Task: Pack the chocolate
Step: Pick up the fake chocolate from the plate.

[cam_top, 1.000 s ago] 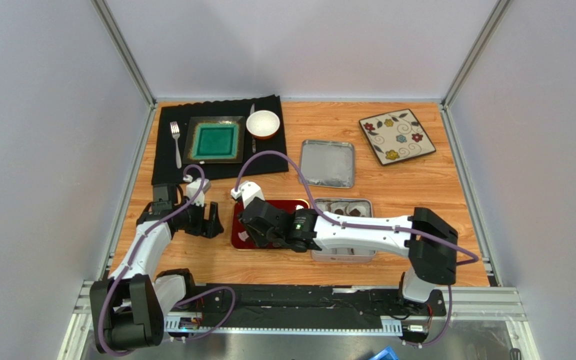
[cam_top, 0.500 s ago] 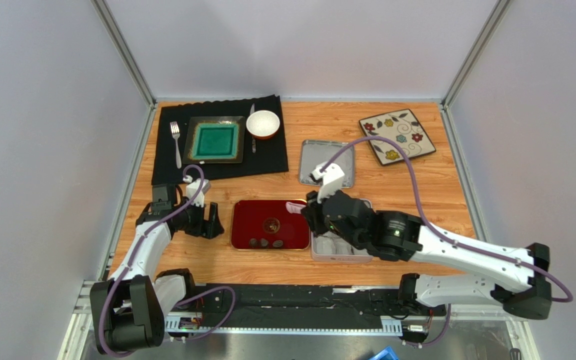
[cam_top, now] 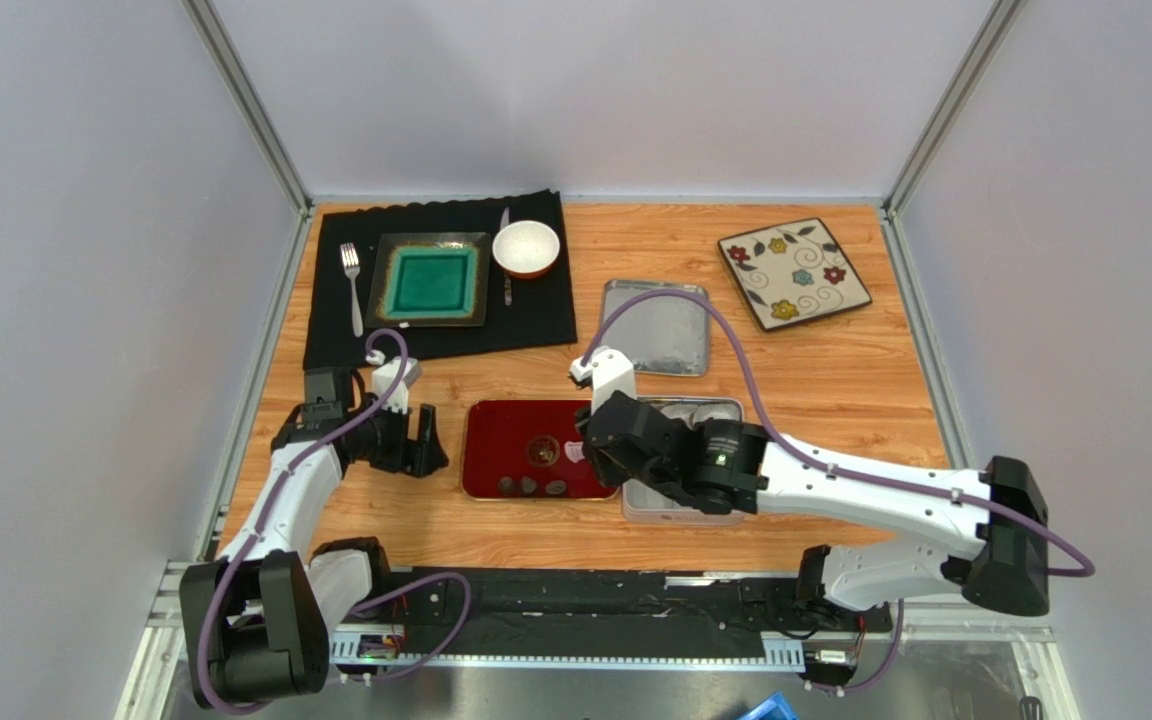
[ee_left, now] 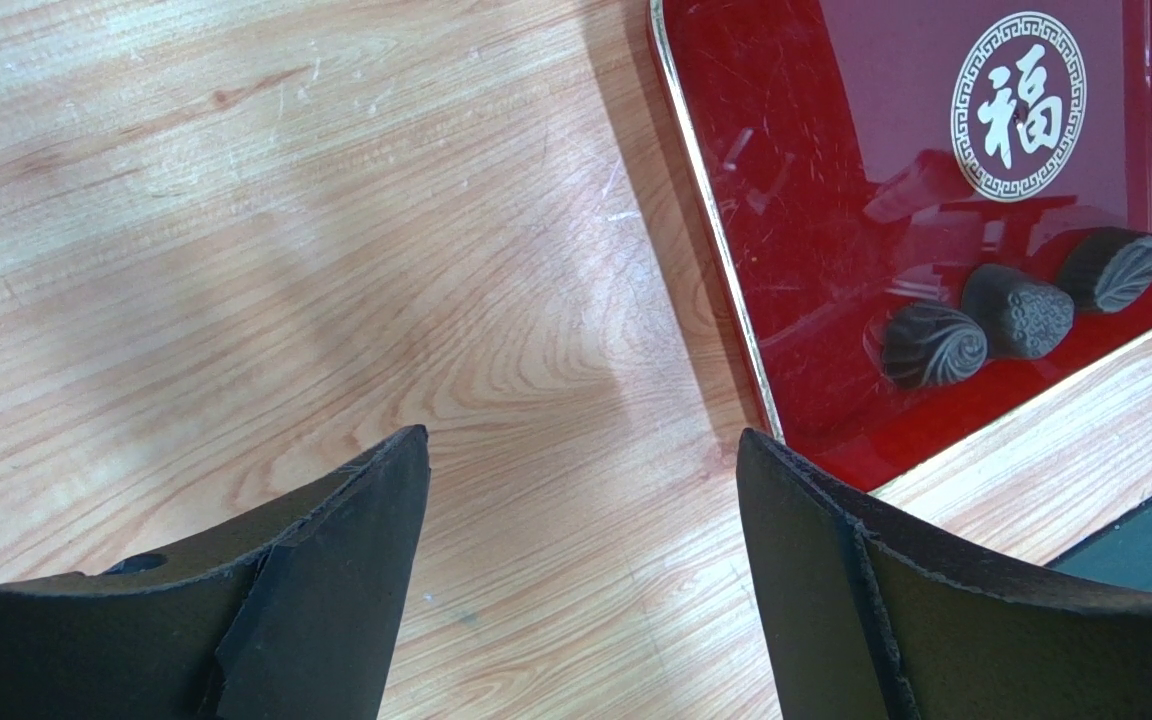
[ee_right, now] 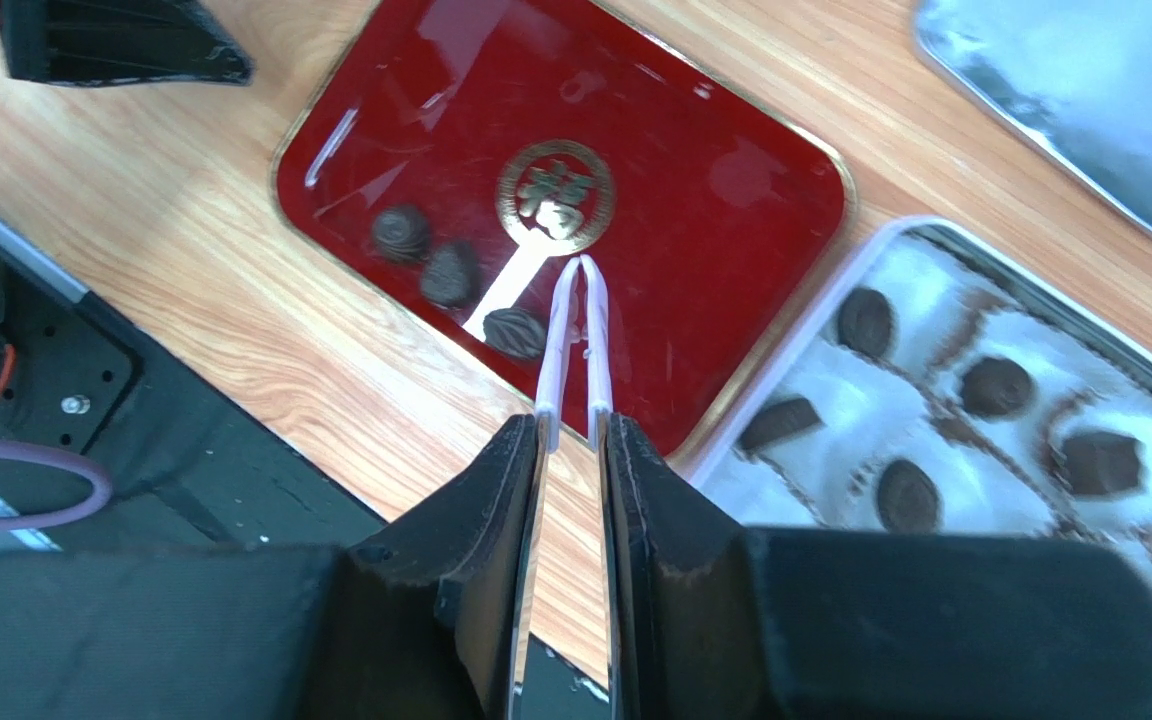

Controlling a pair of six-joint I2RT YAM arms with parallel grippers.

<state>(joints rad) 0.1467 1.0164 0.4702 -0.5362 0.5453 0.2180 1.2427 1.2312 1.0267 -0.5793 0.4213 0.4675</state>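
Grey walls, wooden table, metal corner posts

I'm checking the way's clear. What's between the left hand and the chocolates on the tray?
Between the left hand and the chocolates: only bare wooden table and red tray, seen in the left wrist view.

The table is pale wood, grain plain to see, with a soft satin sheen. The red tray is glossy as lacquer, throwing reflections and showing fine scratches. The chocolate looks matt, its tops ridged. The tin and its lid are dull grey metal; the tweezers look like smooth white plastic.
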